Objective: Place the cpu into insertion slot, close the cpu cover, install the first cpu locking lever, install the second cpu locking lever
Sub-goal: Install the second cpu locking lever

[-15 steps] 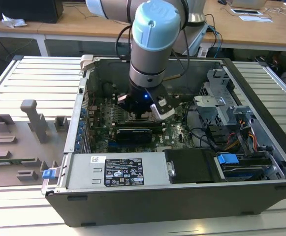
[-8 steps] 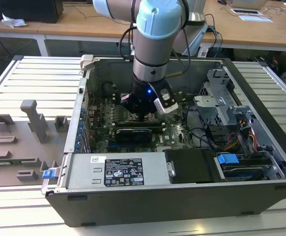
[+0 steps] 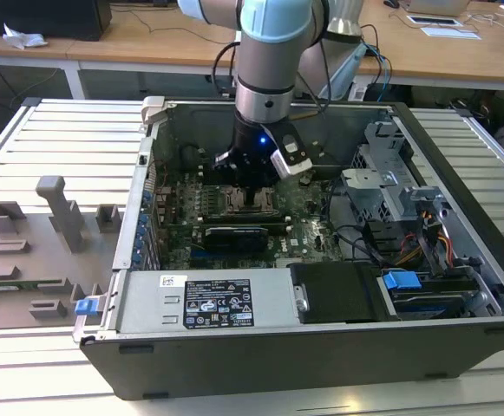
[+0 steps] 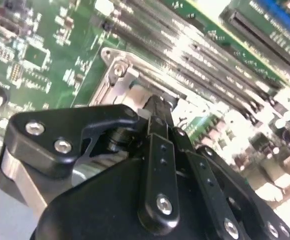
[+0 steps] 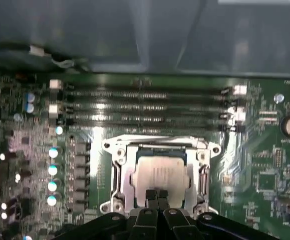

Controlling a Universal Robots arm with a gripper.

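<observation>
— Gripper [image 5: 156, 196] first: what are your fingers doing?

— My two black fingertips are pressed together with no gap between them, resting on the near edge of the cpu [image 5: 157, 172]. Nothing is pinched between them.

— Where does the chip sit?

— Flat inside the insertion slot [image 5: 116, 172], its dull silver-grey top smooth and square with rounded corners. The cpu cover [image 5: 159, 145], a thin silver metal frame, seems to lie down around it, the chip showing through its window; I cannot tell whether the levers are latched.

— And around it?

— The socket sits mid-board on the green motherboard [image 5: 264, 165], bright screws at its corners. Long dark memory slots [image 5: 145, 107] run just beside its far edge, and a row of round pale capacitors [image 5: 52, 177] stands near one side. In the exterior view my arm reaches down into the open computer case [image 3: 460, 342], whose grey steel walls ring it closely.
</observation>
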